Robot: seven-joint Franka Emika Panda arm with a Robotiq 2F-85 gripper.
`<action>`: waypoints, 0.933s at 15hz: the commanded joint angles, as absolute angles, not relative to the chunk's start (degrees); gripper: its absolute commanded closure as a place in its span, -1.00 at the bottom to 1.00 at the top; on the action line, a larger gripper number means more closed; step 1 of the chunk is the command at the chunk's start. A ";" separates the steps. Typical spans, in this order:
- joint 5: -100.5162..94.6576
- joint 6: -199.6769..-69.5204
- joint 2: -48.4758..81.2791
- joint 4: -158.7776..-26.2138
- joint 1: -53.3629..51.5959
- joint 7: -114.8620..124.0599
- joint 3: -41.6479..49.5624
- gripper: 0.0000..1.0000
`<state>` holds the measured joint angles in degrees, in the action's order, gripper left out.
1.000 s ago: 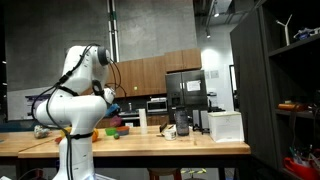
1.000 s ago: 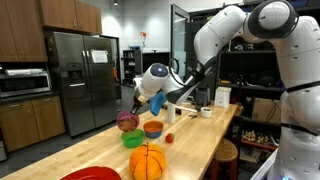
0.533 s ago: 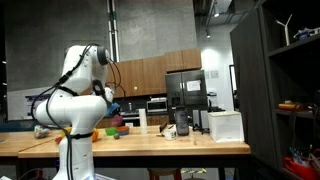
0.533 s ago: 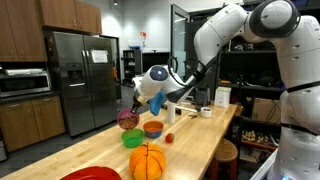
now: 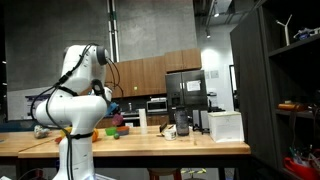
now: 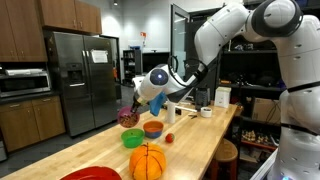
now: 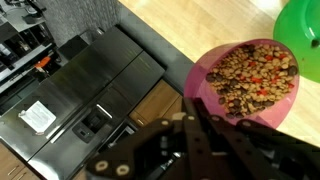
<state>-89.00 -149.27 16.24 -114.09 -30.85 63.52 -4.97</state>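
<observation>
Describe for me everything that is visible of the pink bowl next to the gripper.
The pink bowl is round with a smooth, glossy wall that looks like plastic. It is filled nearly to the rim with small dry pieces, brown, tan and red. The gripper is closed on its near rim, and in an exterior view the bowl seems to be held well above the wooden counter. A green bowl sits close beside it; the two do not touch.

Round green bowl (image 7: 302,45) gets chopped off by the wrist view's right edge, and the black gripper (image 7: 193,117) is closed on the pink bowl's rim.
</observation>
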 commanded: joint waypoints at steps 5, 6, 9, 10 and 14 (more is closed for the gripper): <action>-94.71 -140.27 12.80 -117.72 -26.02 69.27 -14.44 0.98; -94.94 -139.42 12.64 -118.10 -25.74 69.69 -15.17 0.98; -94.91 -137.84 12.12 -119.24 -24.86 70.18 -16.78 0.98; -94.86 -137.63 12.01 -119.49 -24.61 70.25 -17.15 0.98; -95.21 -136.14 11.58 -120.27 -24.13 70.90 -18.07 0.98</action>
